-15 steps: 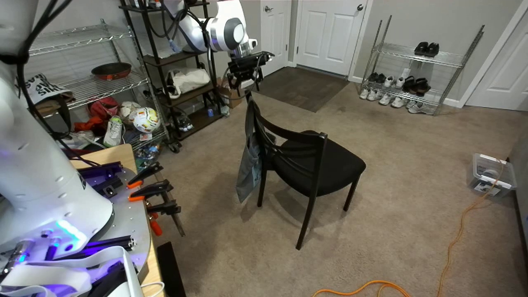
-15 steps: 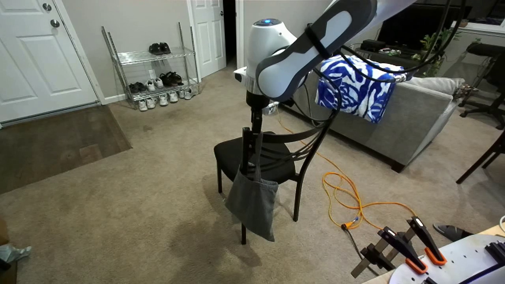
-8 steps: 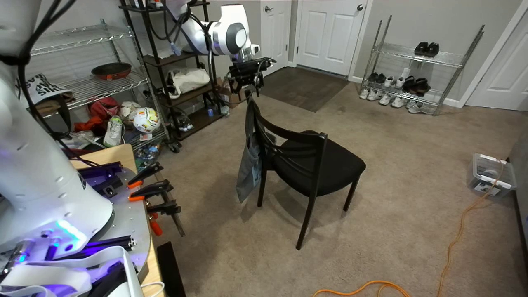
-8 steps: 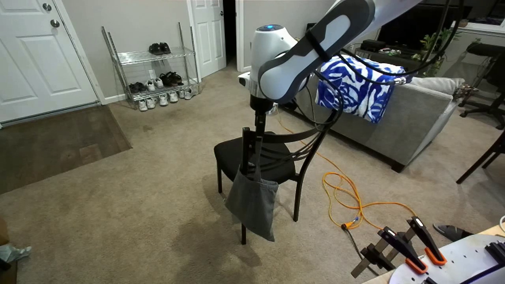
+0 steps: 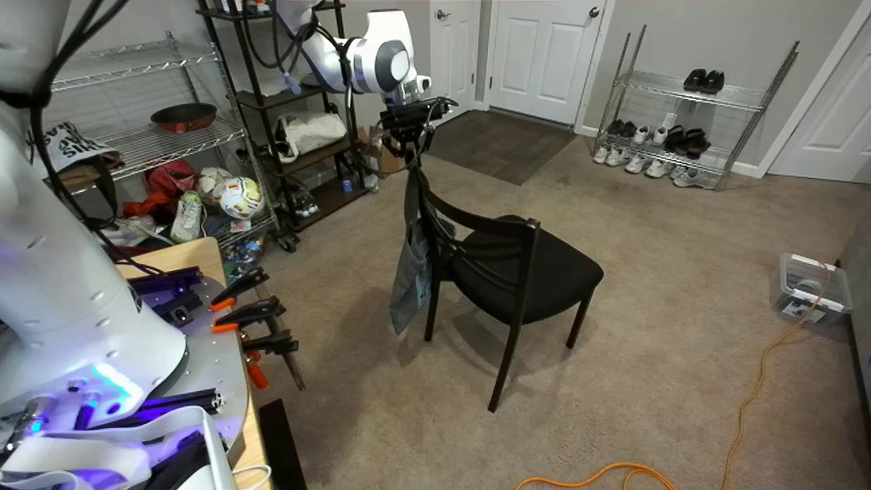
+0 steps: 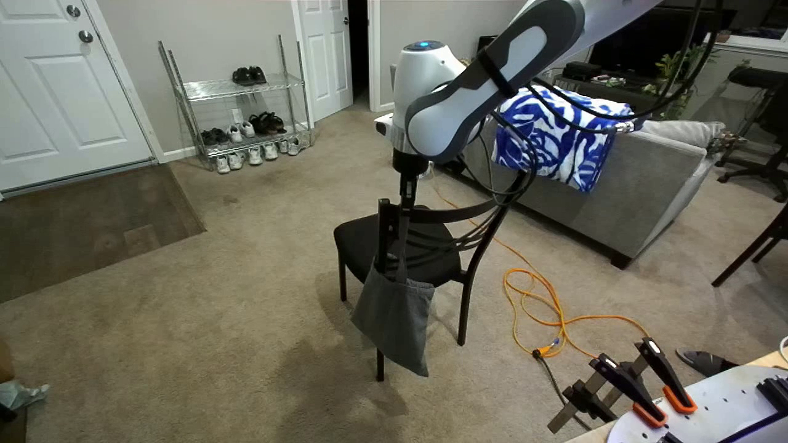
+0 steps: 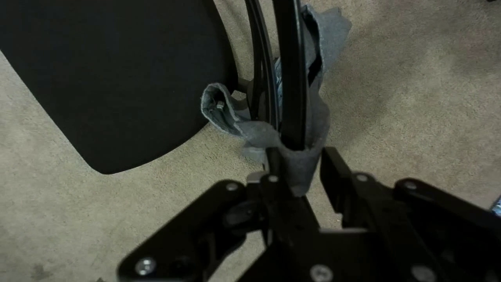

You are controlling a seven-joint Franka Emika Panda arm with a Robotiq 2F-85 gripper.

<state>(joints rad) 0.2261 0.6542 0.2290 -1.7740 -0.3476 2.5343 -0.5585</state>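
My gripper (image 7: 303,154) reaches down to the end of the top rail (image 7: 291,78) of a black chair (image 5: 544,272), with the strap (image 7: 299,172) of a gray bag (image 6: 394,326) between its fingers (image 7: 332,166). The jaws are partly apart: in the wrist view a sliver of carpet (image 6: 184,344) shows between the strap and the finger on the right. I therefore read the hand as unclenched; whether the strap touches the finger on the left I cannot tell. The strap loops around the end of the rail, and the bag hangs below it, on the near left of the chair in an exterior view. The chair stands upright on the carpet.

Surroundings, in an exterior view: a gray sofa (image 6: 615,209) at far right, draped with a blue-and-white blanket (image 6: 554,135); an orange cord (image 6: 557,320) in loops to the right of the chair; a wire shoe rack (image 6: 203,91) at far left; clamps (image 6: 628,387) with orange pads at near right. Also in an exterior view: a pan (image 5: 184,117) on a wire shelf (image 5: 139,146) at left, a patterned ball (image 5: 241,197) below it, and a clear plastic box (image 5: 810,286) at right.
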